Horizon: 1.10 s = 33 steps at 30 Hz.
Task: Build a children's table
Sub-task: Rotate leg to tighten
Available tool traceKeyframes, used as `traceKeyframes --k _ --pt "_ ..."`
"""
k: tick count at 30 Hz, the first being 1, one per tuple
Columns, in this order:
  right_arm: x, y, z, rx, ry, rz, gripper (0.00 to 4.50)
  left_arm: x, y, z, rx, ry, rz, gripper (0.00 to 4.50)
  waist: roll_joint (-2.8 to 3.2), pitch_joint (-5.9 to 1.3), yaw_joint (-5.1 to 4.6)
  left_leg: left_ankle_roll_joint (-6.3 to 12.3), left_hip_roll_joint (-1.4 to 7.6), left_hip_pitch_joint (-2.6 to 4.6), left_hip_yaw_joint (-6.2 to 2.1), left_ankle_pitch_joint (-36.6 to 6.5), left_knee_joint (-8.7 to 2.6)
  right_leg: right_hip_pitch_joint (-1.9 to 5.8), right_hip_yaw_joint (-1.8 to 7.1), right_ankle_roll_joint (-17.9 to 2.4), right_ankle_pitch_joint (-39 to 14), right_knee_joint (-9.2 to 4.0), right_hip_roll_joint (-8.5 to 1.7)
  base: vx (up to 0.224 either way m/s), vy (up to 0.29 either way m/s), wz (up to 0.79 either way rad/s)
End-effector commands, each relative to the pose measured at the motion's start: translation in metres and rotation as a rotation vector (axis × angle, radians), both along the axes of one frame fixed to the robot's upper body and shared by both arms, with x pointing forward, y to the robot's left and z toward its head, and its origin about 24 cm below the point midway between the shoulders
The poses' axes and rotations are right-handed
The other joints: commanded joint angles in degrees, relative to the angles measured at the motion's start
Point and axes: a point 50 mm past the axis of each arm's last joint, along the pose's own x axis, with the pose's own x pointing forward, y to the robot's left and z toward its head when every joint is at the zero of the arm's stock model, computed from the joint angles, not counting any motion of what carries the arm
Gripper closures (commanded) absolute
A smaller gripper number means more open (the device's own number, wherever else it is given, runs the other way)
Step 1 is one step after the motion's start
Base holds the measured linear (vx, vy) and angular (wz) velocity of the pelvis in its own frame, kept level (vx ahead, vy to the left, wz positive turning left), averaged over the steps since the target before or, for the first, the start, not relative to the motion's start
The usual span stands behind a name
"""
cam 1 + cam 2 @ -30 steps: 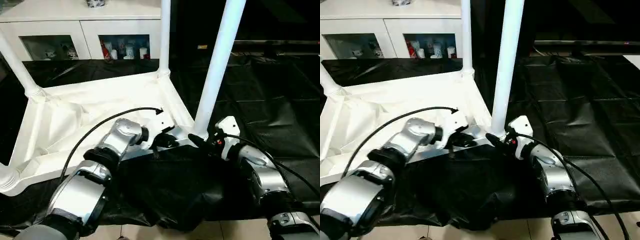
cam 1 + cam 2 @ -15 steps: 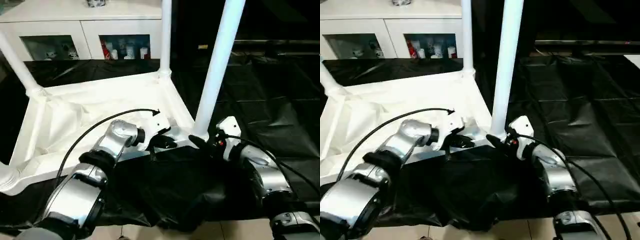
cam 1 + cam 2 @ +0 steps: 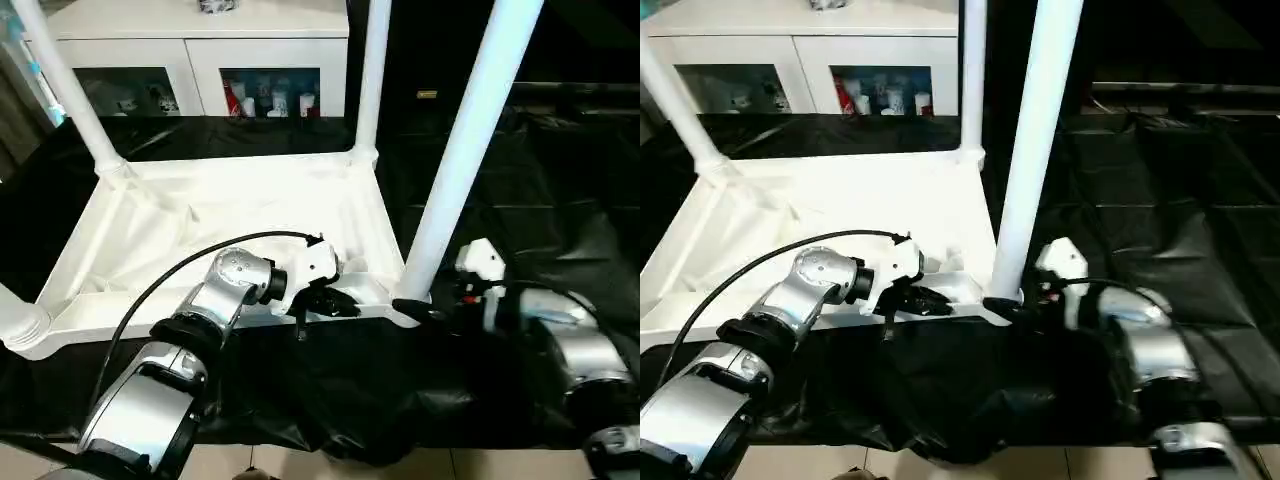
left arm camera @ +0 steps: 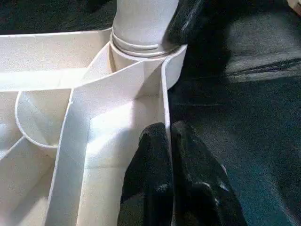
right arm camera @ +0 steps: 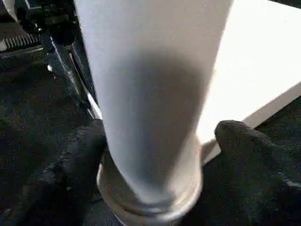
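Four legs stand in the corner sockets of the upturned tabletop (image 3: 230, 215) on black sheeting, so assembly looks nearly finished. Left gripper (image 4: 169, 155) pinches the near rim, fingers together. Right gripper (image 5: 155, 155) straddles the near-right leg (image 3: 455, 165), fingers spread, not gripping.

upturned white tabletop (image 3: 200, 215), legs (image 3: 465, 140) upright

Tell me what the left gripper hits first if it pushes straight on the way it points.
Likely the corner socket holding the near-right leg: the left gripper, shut on the tabletop rim, points along it toward that corner; depth is uncertain.
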Motion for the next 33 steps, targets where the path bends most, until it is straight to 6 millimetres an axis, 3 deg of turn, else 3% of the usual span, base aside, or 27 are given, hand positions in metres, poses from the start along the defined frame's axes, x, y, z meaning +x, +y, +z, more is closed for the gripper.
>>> traceKeyframes --k 1,3,5,13,22,25,26,27,28,29,31,32,33 --pt "-0.002 0.001 0.002 -0.018 0.0 0.047 0.47 -0.009 0.003 -0.011 0.035 0.053 -0.042 4.5 -1.44 -3.53 0.01 6.93 3.29 0.49 -1.56 -8.3 -3.32 2.61 3.3 -10.7 -13.8 -4.56 -5.47 0.0 0.0 0.0" --pt "-0.003 0.0 0.002 -0.012 0.015 0.056 0.47 -0.009 0.004 -0.011 0.034 0.054 -0.048 4.5 -1.42 -3.54 0.05 7.15 3.23 0.43 -1.52 -8.1 -3.25 2.6 3.3 -10.8 -13.8 -4.6 -5.52 0.0 0.0 0.0" --pt "-0.002 0.0 0.002 -0.004 0.021 0.052 0.81 -0.009 0.004 -0.011 0.034 0.055 -0.051 4.5 -1.48 -3.57 0.06 7.23 3.32 0.47 -1.56 -7.8 -3.29 2.55 3.25 -10.8 -13.6 -4.53 -5.47 0.0 0.0 0.0" --pt "-0.002 0.006 0.0 0.052 0.035 0.048 1.38 -0.01 0.002 -0.012 0.029 0.06 -0.057 4.5 -1.45 -3.65 0.05 7.11 3.29 0.43 -1.57 -7.6 -3.24 2.59 3.24 -11.0 -12.9 -4.38 -5.49 0.0 0.0 0.0" --pt "-0.013 0.014 -0.018 0.082 0.104 0.021 2.03 -0.005 0.0 -0.01 0.006 0.044 0.034 4.5 -1.7 -3.58 0.1 6.95 3.36 0.52 -1.56 -7.6 -3.32 2.52 3.25 -10.8 -13.4 -4.37 -5.48 0.0 0.0 0.0" --pt "-0.004 0.019 -0.037 0.03 0.101 -0.206 2.11 0.005 -0.007 -0.01 0.008 0.006 0.168 4.5 -1.5 -3.18 -0.36 5.18 3.27 0.86 -1.66 -10.3 -3.6 2.07 3.21 -9.6 -19.2 -5.25 -5.63 0.0 0.0 0.0" --pt "-0.001 0.021 -0.041 0.031 0.102 -0.282 2.12 0.007 -0.011 -0.009 0.0 -0.001 0.199 4.5 -1.86 -3.04 -0.89 3.67 3.25 0.94 -1.84 -11.6 -3.84 1.99 3.2 -9.1 -21.9 -5.43 -5.74 0.0 0.0 0.0" --pt "-0.001 0.021 -0.041 0.031 0.102 -0.282 2.12 0.007 -0.011 -0.009 0.0 -0.001 0.199 4.5 -1.86 -3.04 -0.89 3.67 3.25 0.94 -1.84 -11.6 -3.84 1.99 3.2 -9.1 -21.9 -5.43 -5.74 0.0 0.0 0.0" --pt "0.005 0.024 -0.045 0.033 0.104 -0.397 2.2 0.01 -0.017 -0.008 -0.005 -0.01 0.24 4.5 -1.52 -2.85 -1.55 2.39 3.15 1.17 -2.07 -14.4 -4.12 1.94 3.06 -8.1 -25.7 -5.94 -5.67 0.0 0.0 0.0" --pt "0.009 0.027 -0.047 0.042 0.109 -0.472 2.3 0.012 -0.021 -0.008 -0.002 -0.02 0.271 4.5 -1.62 -2.78 -2.15 1.78 3.09 1.52 -2.19 -16.6 -4.17 1.72 3.06 -7.8 -27.4 -6.27 -5.66 0.0 0.0 0.0" --pt "0.016 0.034 -0.049 0.044 0.114 -0.588 2.37 0.015 -0.03 -0.007 0.0 -0.039 0.322 4.5 -1.43 -2.67 -2.61 1.19 3.02 1.61 -2.32 -18.0 -4.25 1.57 3.06 -7.6 -28.5 -6.39 -5.68 0.0 0.0 0.0" --pt "0.02 0.04 -0.05 0.045 0.121 -0.654 2.44 0.017 -0.037 -0.006 -0.004 -0.047 0.356 4.5 -1.85 -2.7 -3.12 1.05 2.79 1.44 -2.54 -19.2 -4.33 1.81 2.94 -6.7 -30.1 -6.62 -5.71 0.0 0.0 0.0" --pt "0.02 0.04 -0.05 0.045 0.121 -0.654 2.44 0.017 -0.037 -0.006 -0.004 -0.047 0.356 4.5 -1.59 -2.74 -3.26 1.11 2.77 1.44 -2.61 -19.2 -4.35 1.77 3.01 -6.6 -30.0 -6.59 -5.77 0.0 0.0 0.0"
